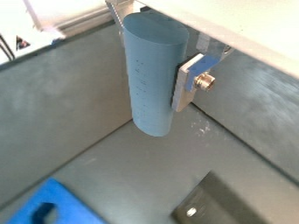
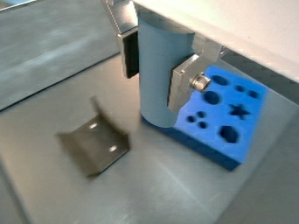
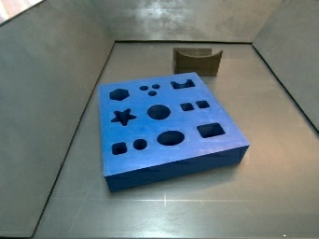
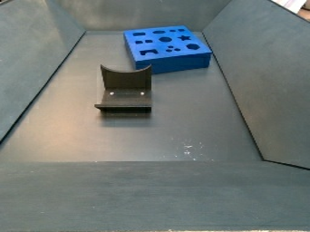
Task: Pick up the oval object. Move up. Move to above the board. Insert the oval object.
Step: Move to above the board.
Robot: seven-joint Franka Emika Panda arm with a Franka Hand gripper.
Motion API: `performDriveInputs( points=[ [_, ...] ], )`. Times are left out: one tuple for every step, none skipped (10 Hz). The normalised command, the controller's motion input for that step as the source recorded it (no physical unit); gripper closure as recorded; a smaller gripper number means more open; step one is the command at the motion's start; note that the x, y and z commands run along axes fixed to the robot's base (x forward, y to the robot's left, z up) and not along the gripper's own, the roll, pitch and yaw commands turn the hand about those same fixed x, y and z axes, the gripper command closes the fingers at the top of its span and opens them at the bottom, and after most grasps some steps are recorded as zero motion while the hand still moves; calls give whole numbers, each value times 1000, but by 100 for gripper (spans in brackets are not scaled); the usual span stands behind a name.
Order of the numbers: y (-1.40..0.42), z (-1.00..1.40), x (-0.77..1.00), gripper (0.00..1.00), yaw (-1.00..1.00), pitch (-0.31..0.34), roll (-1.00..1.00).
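Grey walled floor [image 4: 182, 127], with board [image 3: 165, 119] near one end and fixture [image 4: 123, 91] apart from it, both clear in both side views. No arm or gripper in either side view, so probably raised above their frames.

Gripper [image 1: 158, 74] in both wrist views, clamped on peg [image 1: 152, 74]: silver finger [image 1: 191, 80] flat against its side, opposite finger [image 2: 128, 48] on far side. Peg upright, lower end off floor, nothing beneath touching it.

Pick-up done; lift done or nearly so, by judgement. Not yet over board: in a wrist view, peg [image 2: 163, 74] low end overlaps board's near edge [image 2: 216, 109], but height hides true offset.

Next: travel sideways until centred over oval hole, hard to single out from here. Long axis to match slot before lowering; straight, slow descent, no tilt, else jamming on rim.
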Motion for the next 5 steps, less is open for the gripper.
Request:
performDriveInputs(
  points=[
    [-1000,221,56,100,-366,181,95],
    [-1000,223,59,100,-162,126,49],
    [-1000,228,61,100,-51,100,27],
    [-1000,231,66,100,-27,83,4],
    [-1000,235,74,100,-5,82,-2]
  ],
)
